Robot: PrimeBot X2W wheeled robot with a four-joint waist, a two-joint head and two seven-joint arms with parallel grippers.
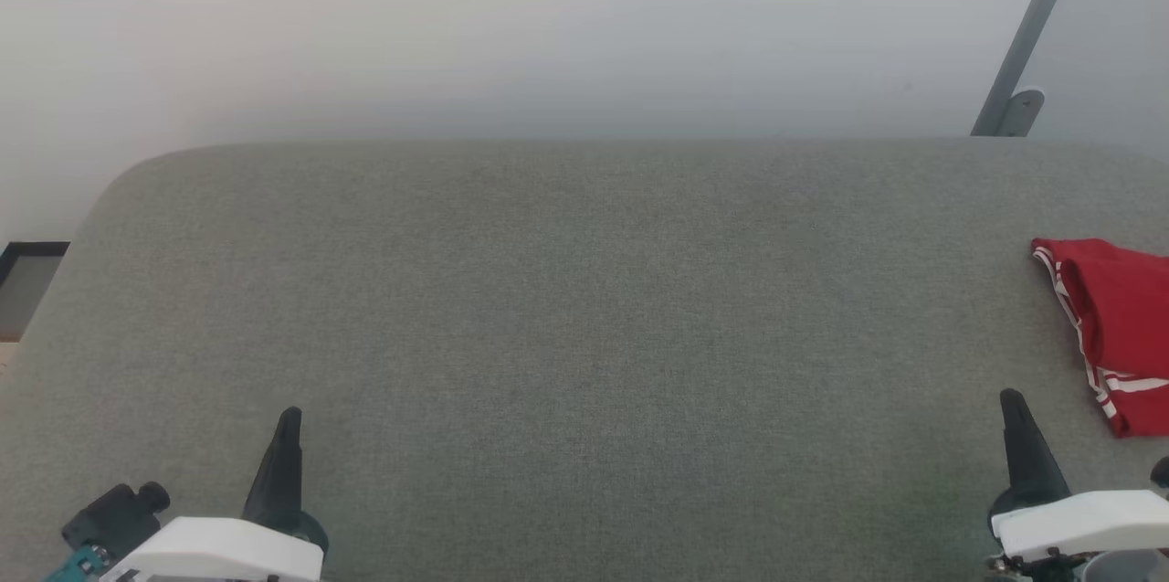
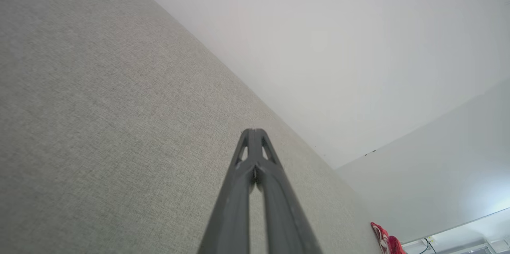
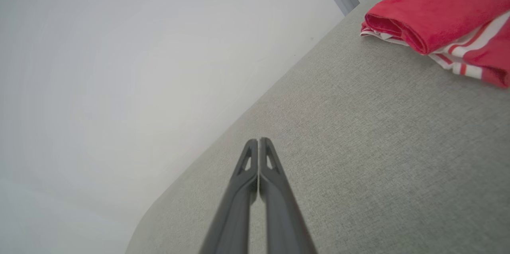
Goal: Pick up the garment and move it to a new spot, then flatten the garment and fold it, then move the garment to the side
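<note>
The garment (image 1: pixel 1116 326) lies folded at the right edge of the grey table (image 1: pixel 566 308), red with red-and-white striped trim, partly cut off by the head view's border. In the right wrist view the garment (image 3: pixel 438 10) sits at the upper right, well clear of the fingertips. A small strip of the garment (image 2: pixel 385 240) appears far off in the left wrist view. My right gripper (image 1: pixel 1012 399) rests shut at the lower right, just left of the garment and not touching it. My left gripper (image 1: pixel 289 417) rests shut at the lower left. Both hold nothing.
A white wall stands behind the table's far edge. A grey metal post (image 1: pixel 1027 43) leans at the upper right. The table's left corner is rounded, with a dark-framed thing (image 1: pixel 27 276) beyond it on the left.
</note>
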